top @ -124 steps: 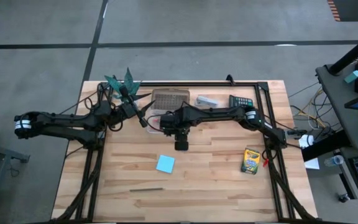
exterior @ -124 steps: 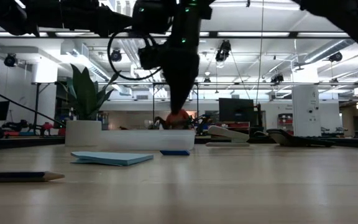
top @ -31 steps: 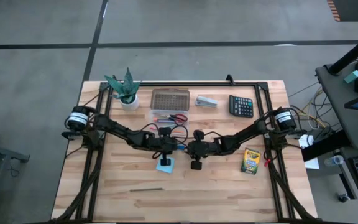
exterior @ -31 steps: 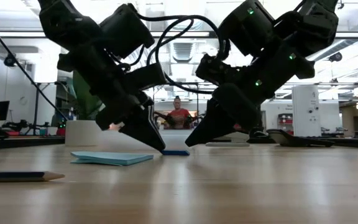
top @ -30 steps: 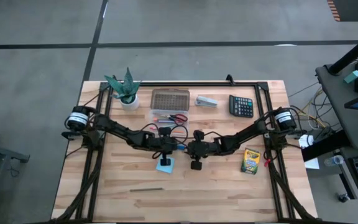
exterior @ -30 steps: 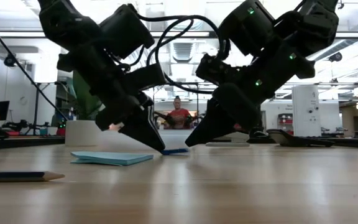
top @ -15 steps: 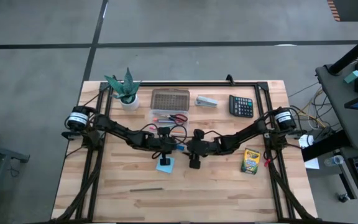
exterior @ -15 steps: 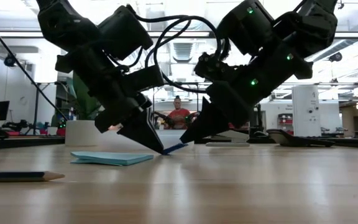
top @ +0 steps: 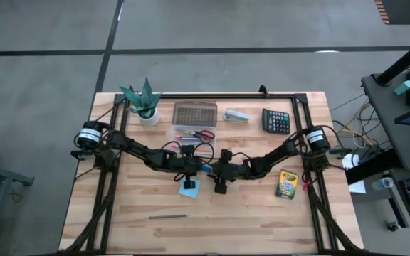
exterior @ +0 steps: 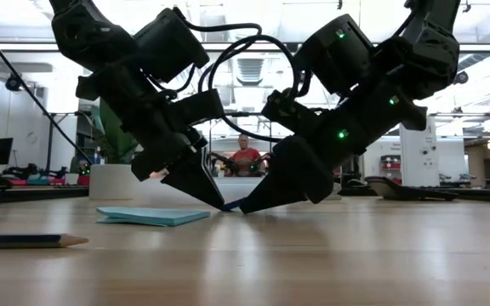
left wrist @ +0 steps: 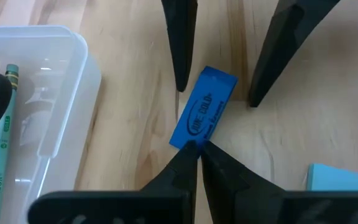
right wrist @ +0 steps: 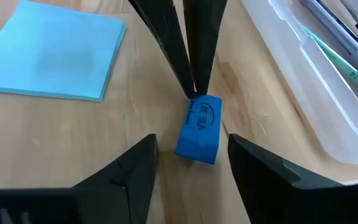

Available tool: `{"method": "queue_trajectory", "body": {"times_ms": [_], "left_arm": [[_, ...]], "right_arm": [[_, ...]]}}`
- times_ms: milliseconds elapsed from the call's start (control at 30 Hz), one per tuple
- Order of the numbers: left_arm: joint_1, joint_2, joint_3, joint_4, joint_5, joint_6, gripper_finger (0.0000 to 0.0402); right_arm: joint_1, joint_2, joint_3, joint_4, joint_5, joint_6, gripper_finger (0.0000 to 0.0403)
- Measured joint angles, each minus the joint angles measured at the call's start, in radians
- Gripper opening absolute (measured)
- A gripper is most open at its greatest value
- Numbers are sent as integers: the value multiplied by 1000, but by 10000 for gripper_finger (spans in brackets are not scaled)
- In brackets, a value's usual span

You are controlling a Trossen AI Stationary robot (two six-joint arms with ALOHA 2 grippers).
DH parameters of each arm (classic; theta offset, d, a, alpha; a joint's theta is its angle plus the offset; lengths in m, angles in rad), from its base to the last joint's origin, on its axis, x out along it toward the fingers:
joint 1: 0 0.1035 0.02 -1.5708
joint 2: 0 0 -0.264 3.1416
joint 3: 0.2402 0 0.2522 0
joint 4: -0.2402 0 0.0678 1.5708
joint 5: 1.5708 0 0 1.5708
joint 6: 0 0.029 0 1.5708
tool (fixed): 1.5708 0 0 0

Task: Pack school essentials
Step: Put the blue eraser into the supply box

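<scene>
The small blue eraser [left wrist: 202, 107] lies on the wood table between my two grippers, near the table's middle. My left gripper [left wrist: 196, 147] is shut, its tips at the eraser's end nearer the table's left. My right gripper [right wrist: 191, 140] is open and comes from the table's right. Its fingers stand on either side of the eraser's other end, with a gap on both sides. The light-blue notepad [top: 188, 188] lies flat just near of the left gripper. The crayon box [top: 286, 183] lies at the right. A pencil [top: 167, 217] lies near the front edge. My left gripper touches the eraser's end [left wrist: 188, 138] that faces the table's left with the tips of its shut fingers [exterior: 219, 204]. The fingers slant down from the left and lie along the eraser. The eraser rests on the table.
A clear open box [left wrist: 30, 93] with red-handled scissors and pencils stands just beyond the eraser, its rim close to both grippers. At the far edge stand a potted plant [top: 142, 99], a brown-topped case [top: 194, 112], a grey stapler [top: 237, 115] and a black calculator [top: 276, 121].
My right gripper has gone down and toward the table's front edge, so its tips now stand at the table on either side of the eraser. The eraser's right end tipped up off the wood while its left end stayed under the left gripper's tips.
</scene>
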Motion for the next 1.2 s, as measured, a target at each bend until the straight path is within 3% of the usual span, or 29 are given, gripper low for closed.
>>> {"method": "queue_trajectory", "body": {"times_ms": [900,1200], "left_arm": [[0,0,-2,-1,0,0,6],[0,-3,-2,-2,0,1,6]], "right_arm": [[-6,34,1,56,6,18,69],[-6,33,1,52,6,17,64]]}}
